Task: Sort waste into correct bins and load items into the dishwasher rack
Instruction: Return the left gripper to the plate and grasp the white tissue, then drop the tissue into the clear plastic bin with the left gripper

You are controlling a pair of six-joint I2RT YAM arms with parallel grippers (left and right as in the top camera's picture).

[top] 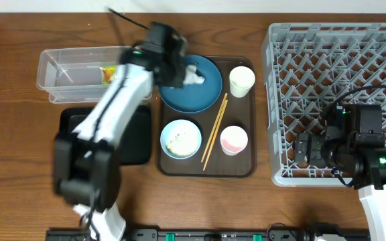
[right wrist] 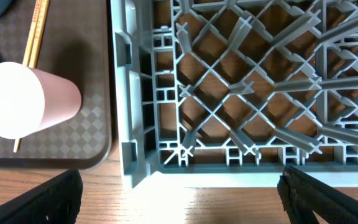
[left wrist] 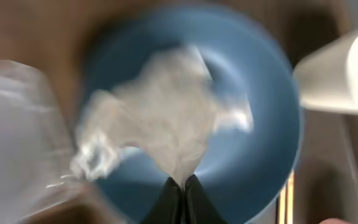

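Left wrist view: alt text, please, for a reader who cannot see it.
The left end effector is shut on a corner of the crumpled white tissue, with the dark blue plate behind it. The image is motion-blurred; a white cup sits at the right edge.

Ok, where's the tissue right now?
Overhead, the crumpled tissue is above the dark blue plate at the far-left corner of the brown tray, pinched by the left gripper.

No legible text, numbers or brands anywhere, snack wrapper (top: 105, 73) too small to read
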